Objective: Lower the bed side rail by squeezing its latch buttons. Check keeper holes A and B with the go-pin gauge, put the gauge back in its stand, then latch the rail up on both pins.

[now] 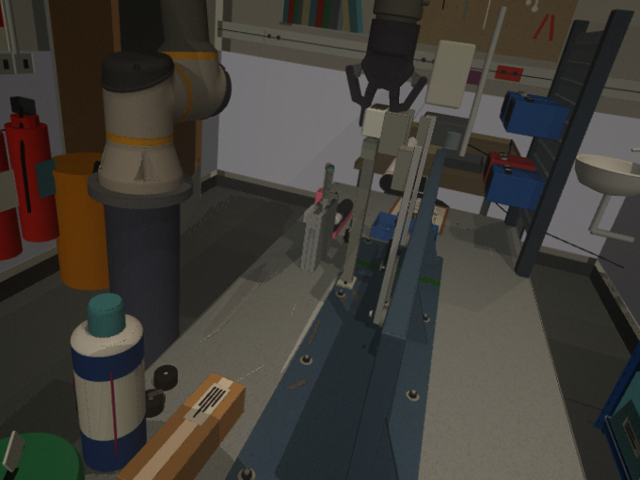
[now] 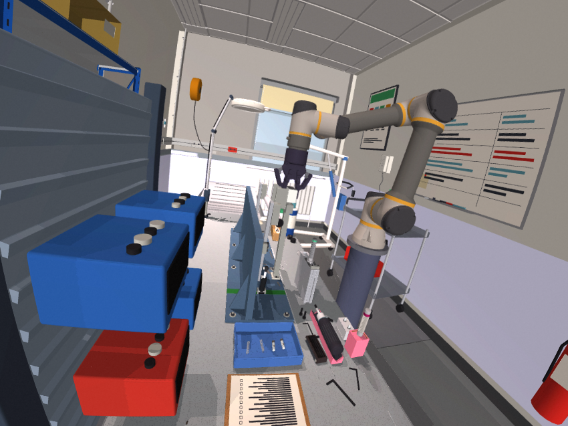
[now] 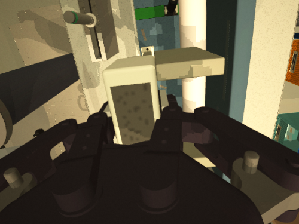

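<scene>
The gripper [image 1: 380, 108] points straight down at the top of the upright bed side rail [image 1: 398, 206]. The cream latch block with its buttons [image 3: 131, 104] sits between the open fingers, at the top of the rail's post [image 1: 362, 206]. A beige bracket [image 3: 188, 62] juts out beside the latch block. The go-pin gauge [image 1: 329, 178], a grey rod with a green band, stands upright in its grey stand [image 1: 315, 235] to the left of the rail. The blue base plate [image 1: 356, 361] carries the rail along the table. The keeper holes are not visible.
Behind the rail stand a wall shelf, a white lamp pole [image 1: 481, 82] and blue and red bins [image 1: 517, 170]. The robot's pedestal [image 1: 139, 248] stands left of the table. A bottle [image 1: 108, 382] and a brown box [image 1: 186, 429] sit at the near left corner.
</scene>
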You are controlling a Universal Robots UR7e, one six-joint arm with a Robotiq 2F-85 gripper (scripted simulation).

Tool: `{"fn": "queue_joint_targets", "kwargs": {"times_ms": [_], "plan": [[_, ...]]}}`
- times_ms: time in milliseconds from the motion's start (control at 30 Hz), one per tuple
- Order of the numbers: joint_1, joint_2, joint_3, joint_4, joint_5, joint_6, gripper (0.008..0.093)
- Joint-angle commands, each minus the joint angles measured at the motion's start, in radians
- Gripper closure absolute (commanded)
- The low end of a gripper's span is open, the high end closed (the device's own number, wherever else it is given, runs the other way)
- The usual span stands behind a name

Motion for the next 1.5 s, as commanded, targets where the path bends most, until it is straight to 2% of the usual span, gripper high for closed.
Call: {"fn": "queue_joint_targets", "kwargs": {"times_ms": [0,233,1467], "plan": [[0.000,0.000,0.000,-0.001,0.000,0.000,0.0866],[0.000,0.000,0.000,-0.001,0.000,0.000,0.0934],[-0.008,-0.002,0.000,0.001,0.000,-0.007,0.0934]]}}
